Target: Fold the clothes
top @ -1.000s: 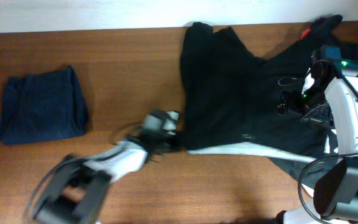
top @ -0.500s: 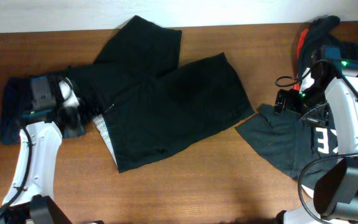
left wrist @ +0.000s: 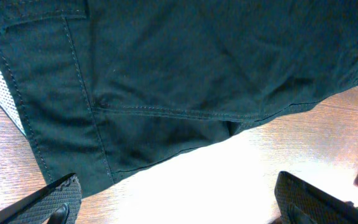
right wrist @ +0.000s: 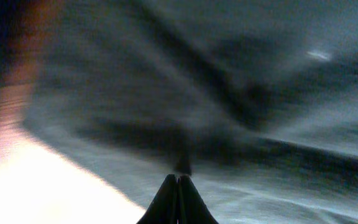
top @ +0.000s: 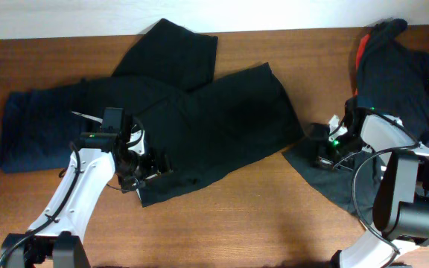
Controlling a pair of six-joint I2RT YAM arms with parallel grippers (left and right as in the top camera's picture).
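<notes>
Judged well short of done. Folded already, by the look of it: one dark blue garment [top: 32, 134], squared off at the left end of the counter [top: 237, 231]. Spread out but not yet folded: one pair of black shorts [top: 207, 119] mid-counter, legs splayed toward the far edge, waistband end reaching to the folded piece and perhaps lapping over it. Left in a heap at the right end: a dark grey garment [top: 341, 182] toward the front, a black one [top: 401, 67] behind, a sliver of red [top: 361, 48] at the heap's far-left rim. Counted, then: one folded, one laid out, at least two heaped, possibly three; impossible to tell more from such a tangle. Two arms at work. Left pincer [top: 146, 162] poised at the near-left edge of the shorts, released, fingers wide apart in the wrist view with nothing between them. Right pincer [top: 321, 152] down at the left corner of the grey garment, clenched, tips pressed together; too blurred to tell whether any cloth is nipped between them. Remaining, as a guess: folding the shorts, then everything in the heap.
</notes>
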